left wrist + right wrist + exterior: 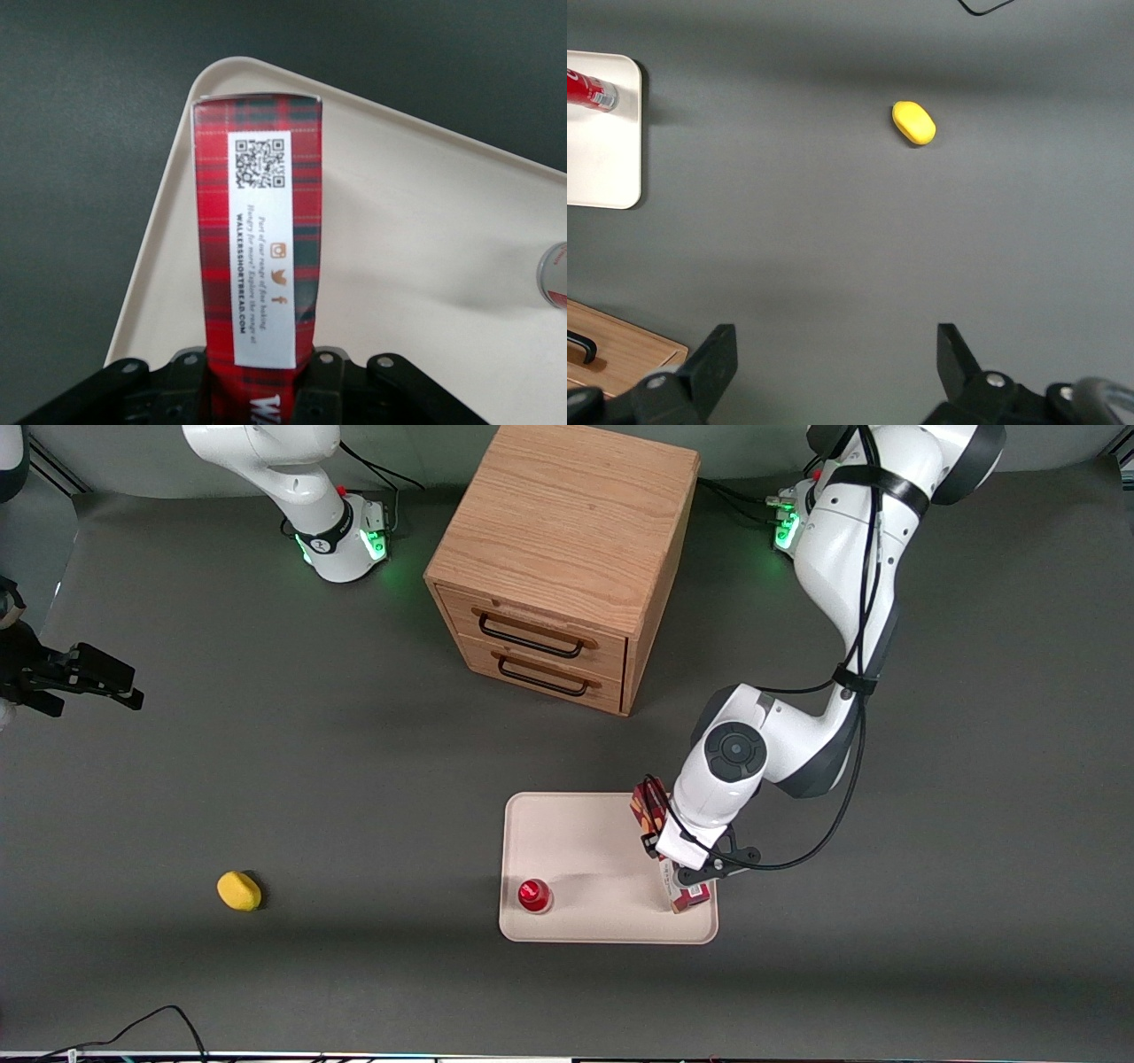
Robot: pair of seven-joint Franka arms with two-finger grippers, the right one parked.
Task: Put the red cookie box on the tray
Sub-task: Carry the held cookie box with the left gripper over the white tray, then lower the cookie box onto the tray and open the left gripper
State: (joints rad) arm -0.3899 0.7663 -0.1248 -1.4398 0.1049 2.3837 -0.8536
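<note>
The red cookie box (649, 804) is a long narrow tartan box with a white label patch. My left gripper (684, 871) is shut on it, over the working arm's end of the tray (585, 841). The arm's wrist hides the box's middle, and its nearer end (691, 900) shows at the tray's front corner. In the left wrist view the box (259, 257) stretches away from the gripper (257, 400) over the cream tray (425, 266), with a black finger (188, 390) pressed on each side. I cannot tell if the box touches the tray.
A small red-capped cylinder (534, 895) stands on the tray near its front edge, toward the parked arm's end. A yellow object (239, 890) lies on the table toward the parked arm's end. A wooden two-drawer cabinet (567, 558) stands farther from the camera than the tray.
</note>
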